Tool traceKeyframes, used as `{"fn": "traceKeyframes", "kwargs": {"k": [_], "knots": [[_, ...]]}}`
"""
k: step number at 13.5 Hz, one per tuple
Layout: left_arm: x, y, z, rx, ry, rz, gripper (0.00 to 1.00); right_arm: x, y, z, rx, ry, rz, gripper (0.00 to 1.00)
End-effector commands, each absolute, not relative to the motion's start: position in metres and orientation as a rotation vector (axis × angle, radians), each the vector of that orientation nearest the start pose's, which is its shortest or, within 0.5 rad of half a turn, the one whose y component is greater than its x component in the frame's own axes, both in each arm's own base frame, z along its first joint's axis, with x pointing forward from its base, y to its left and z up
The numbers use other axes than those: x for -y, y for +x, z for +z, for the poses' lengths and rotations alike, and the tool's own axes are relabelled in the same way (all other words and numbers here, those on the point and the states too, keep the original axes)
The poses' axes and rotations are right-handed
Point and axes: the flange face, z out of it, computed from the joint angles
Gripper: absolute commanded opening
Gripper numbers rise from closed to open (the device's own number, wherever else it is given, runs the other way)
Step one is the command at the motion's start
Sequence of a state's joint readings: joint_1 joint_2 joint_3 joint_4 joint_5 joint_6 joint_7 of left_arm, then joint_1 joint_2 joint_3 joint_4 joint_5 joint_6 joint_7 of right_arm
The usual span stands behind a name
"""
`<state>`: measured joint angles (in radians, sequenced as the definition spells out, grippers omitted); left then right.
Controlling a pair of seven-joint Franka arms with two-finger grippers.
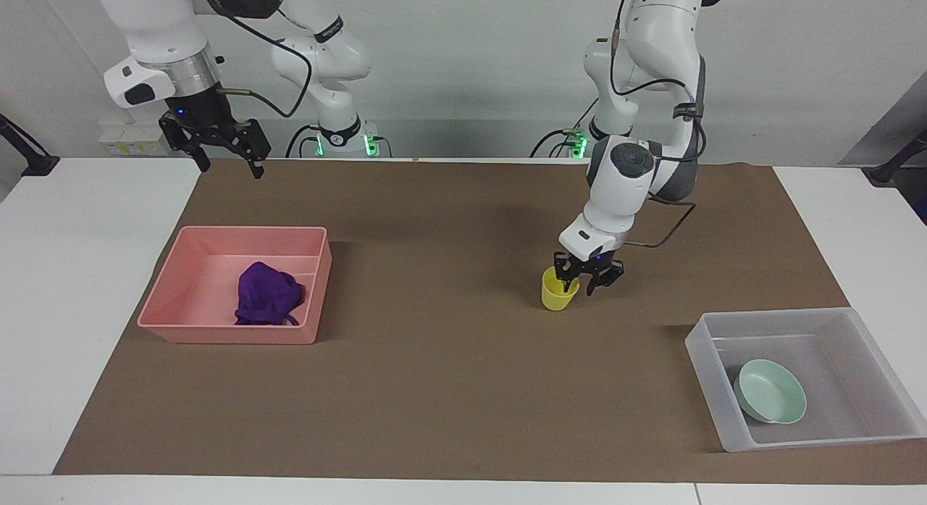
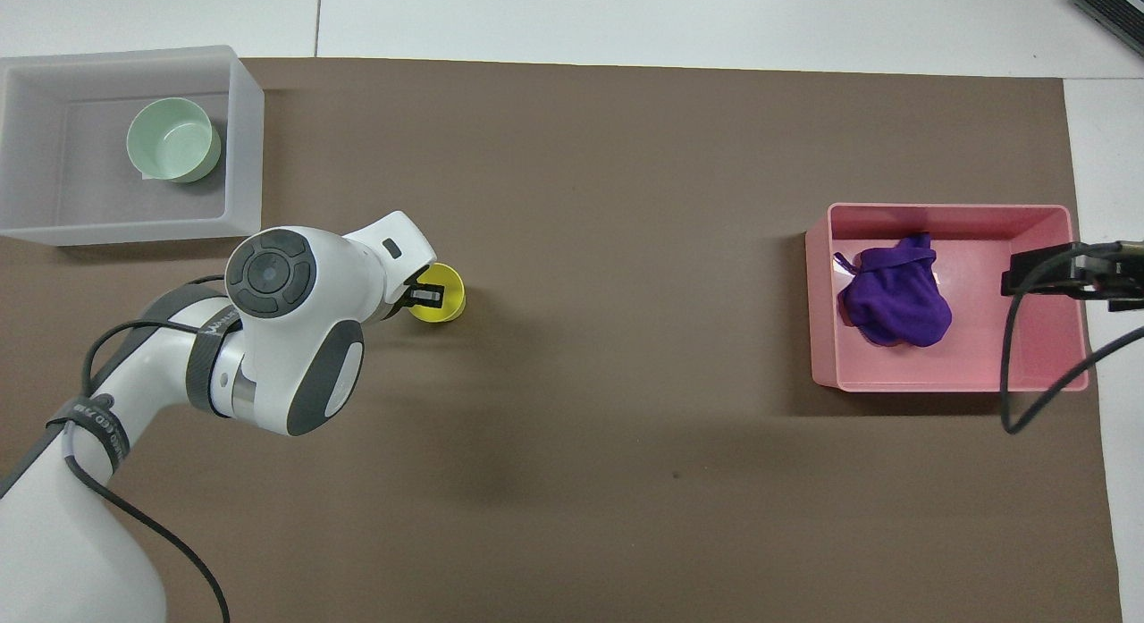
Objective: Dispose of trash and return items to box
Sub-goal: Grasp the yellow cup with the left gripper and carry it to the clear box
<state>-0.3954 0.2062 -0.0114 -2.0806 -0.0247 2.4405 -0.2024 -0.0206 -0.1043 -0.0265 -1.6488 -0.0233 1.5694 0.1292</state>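
The yellow cup [image 1: 554, 296] [image 2: 450, 303] stands upright on the brown mat. My left gripper [image 1: 584, 280] [image 2: 427, 294] is down at the cup's rim, on the side toward the left arm's end of the table. The mint-green bowl [image 1: 770, 391] [image 2: 172, 140] lies inside the clear box [image 1: 768, 314] [image 2: 243, 140]. The purple cloth [image 1: 268, 295] [image 2: 894, 292] lies bunched in the pink tray [image 1: 217, 335] [image 2: 947, 210]. My right gripper [image 1: 229, 168] [image 2: 1006, 282] hangs open and empty, high above the mat's edge by the pink tray.
The brown mat [image 1: 434, 389] covers most of the white table. The box sits at the left arm's end, farther from the robots than the cup. The pink tray sits at the right arm's end. A black cable loops down from the right wrist over the tray.
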Motion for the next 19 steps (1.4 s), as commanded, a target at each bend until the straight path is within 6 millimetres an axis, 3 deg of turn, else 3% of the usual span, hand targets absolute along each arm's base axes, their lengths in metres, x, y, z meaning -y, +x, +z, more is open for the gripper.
{"fn": "traceKeyframes", "kwargs": {"k": [1, 4, 7, 10, 12, 14, 19], "knots": [[0.233, 0.541, 0.357, -0.26, -3.181, -0.267, 0.0, 0.036, 0.513, 0.656, -0.301, -3.139, -0.008, 1.0], [0.226, 0.556, 0.38, -0.227, -3.187, -0.33, 0.0, 0.029, 0.509, 0.642, -0.268, -3.138, -0.046, 1.0], [0.189, 0.591, 0.425, -0.132, -3.181, -0.325, 0.0, 0.025, 0.503, 0.632, -0.261, -3.123, -0.029, 1.0], [0.136, 0.633, 0.457, -0.039, -3.17, -0.384, 0.0, 0.023, 0.501, 0.634, -0.254, -3.125, -0.026, 1.0], [0.088, 0.661, 0.473, 0.035, -3.154, -0.431, 0.0, 0.025, 0.5, 0.635, -0.197, -3.127, -0.031, 1.0], [0.042, 0.683, 0.492, 0.045, -3.143, -0.456, 0.0, 0.008, 0.5, 0.636, -0.118, -3.142, -0.039, 1.0], [-0.075, 0.708, 0.496, 0.134, -3.101, -0.531, 0.0, 0.008, 0.499, 0.634, -0.135, -3.143, -0.024, 1.0]]}}
